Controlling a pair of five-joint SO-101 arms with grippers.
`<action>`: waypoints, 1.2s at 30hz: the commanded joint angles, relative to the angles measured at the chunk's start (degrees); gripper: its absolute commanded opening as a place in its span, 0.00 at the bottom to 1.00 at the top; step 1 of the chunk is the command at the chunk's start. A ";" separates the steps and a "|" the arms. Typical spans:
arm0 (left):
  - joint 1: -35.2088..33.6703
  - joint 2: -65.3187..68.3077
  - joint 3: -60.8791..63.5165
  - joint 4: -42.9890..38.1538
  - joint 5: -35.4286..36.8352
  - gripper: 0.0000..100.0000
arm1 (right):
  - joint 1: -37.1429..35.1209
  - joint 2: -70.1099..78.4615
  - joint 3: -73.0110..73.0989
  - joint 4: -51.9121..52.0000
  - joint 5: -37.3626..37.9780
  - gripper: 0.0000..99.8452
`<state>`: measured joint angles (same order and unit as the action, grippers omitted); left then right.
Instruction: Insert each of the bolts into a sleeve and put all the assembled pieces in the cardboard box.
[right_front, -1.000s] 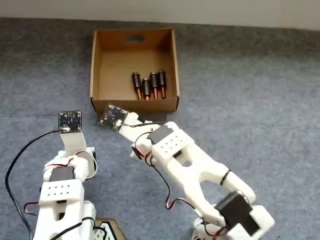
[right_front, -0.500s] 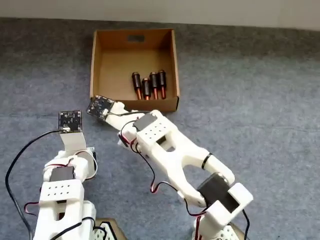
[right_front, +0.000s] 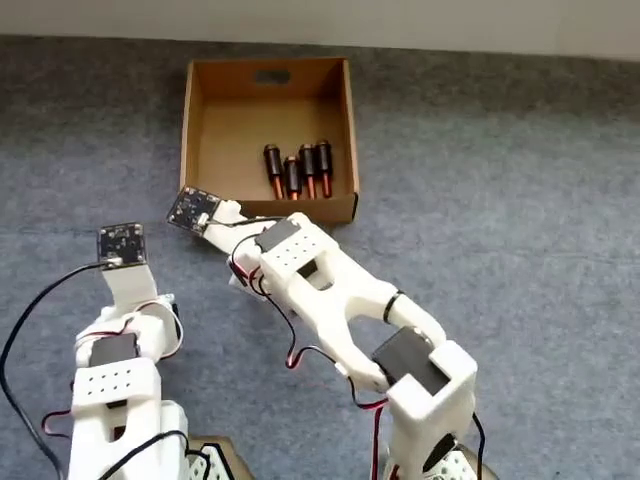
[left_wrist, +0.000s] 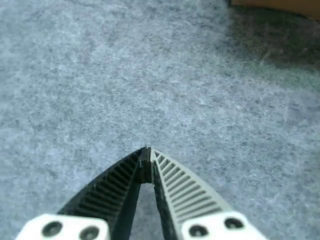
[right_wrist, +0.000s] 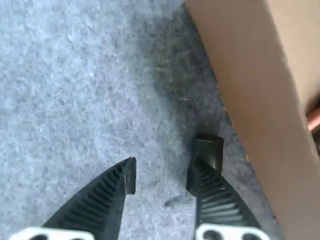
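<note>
Grey felt tabletop carries the cardboard box, with four assembled pieces lying inside. Right hand, spread apart, sits at the box's near-left corner beside a black sleeve. Further left, the left hand is closed.

Four assembled pieces in the cardboard box, one loose sleeve outside it

The open-topped brown box sits far and left of centre. The pieces, each black with a copper-coloured bolt end pointing near, lie side by side in its near right corner. The loose black sleeve rests on the grey carpet, just beside the box's outer wall; its pose is unclear.
</note>
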<state>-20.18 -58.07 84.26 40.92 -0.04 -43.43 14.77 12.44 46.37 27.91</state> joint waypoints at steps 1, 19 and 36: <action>-2.42 -0.66 -2.51 -0.70 0.18 0.01 | -0.04 -0.31 -3.03 -0.84 1.05 0.17; -8.48 -0.66 -3.56 -0.79 7.56 0.01 | 1.54 5.67 -3.21 -1.01 4.40 0.17; -6.11 -0.66 -3.38 -0.79 7.38 0.01 | 1.10 -4.44 -3.03 4.26 4.40 0.04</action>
<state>-27.21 -58.07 83.12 40.92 7.16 -42.64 16.09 10.86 49.45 31.25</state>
